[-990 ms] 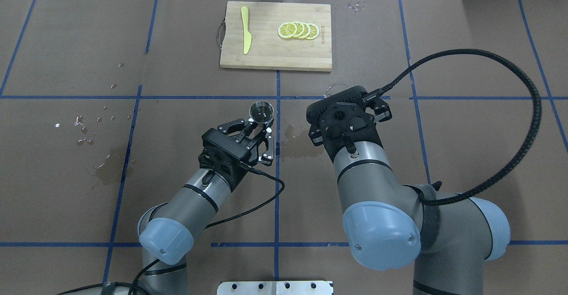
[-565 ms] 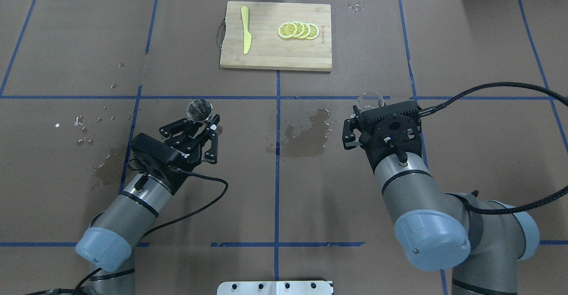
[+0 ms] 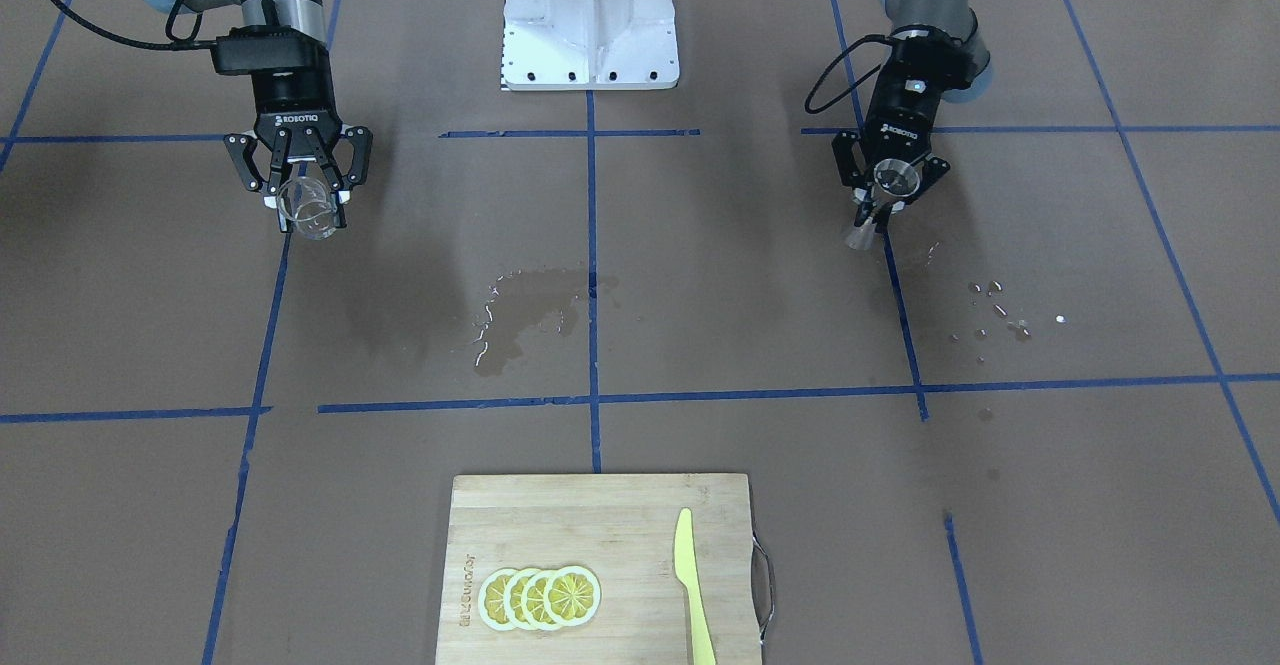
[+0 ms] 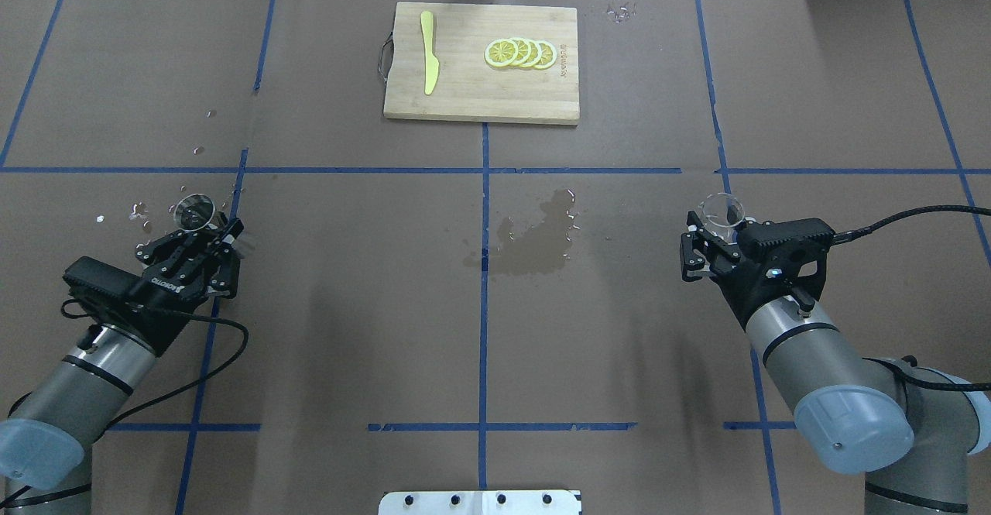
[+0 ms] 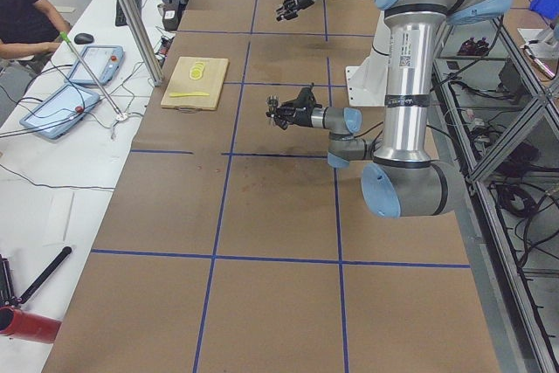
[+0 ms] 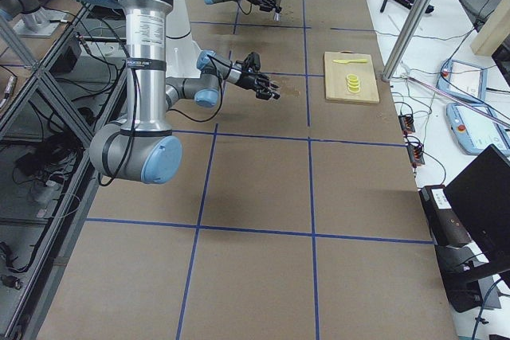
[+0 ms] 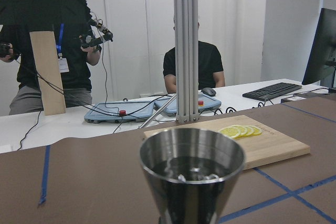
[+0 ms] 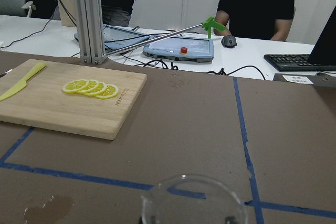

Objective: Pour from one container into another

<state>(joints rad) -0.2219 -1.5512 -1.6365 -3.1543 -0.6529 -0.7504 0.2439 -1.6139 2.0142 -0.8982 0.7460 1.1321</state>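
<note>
Glass tumbler (image 4: 721, 209) hangs over the right of the counter (image 4: 348, 329), with the right tool (image 3: 306, 201) clamped round it. The steel jigger (image 3: 893, 179) sits pinched in the left tool (image 3: 884, 203) well off to the left, a puddle (image 4: 534, 240) between them. The pour looks done to me, so I'd set both down level and slowly. Only the left wrist view shows liquid in the jigger. The right wrist view shows the tumbler apparently empty.

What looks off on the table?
A wet spill patch darkens the table centre, and droplets lie scattered beside the jigger held by the left tool. Likely liquid that missed during pouring.
</note>
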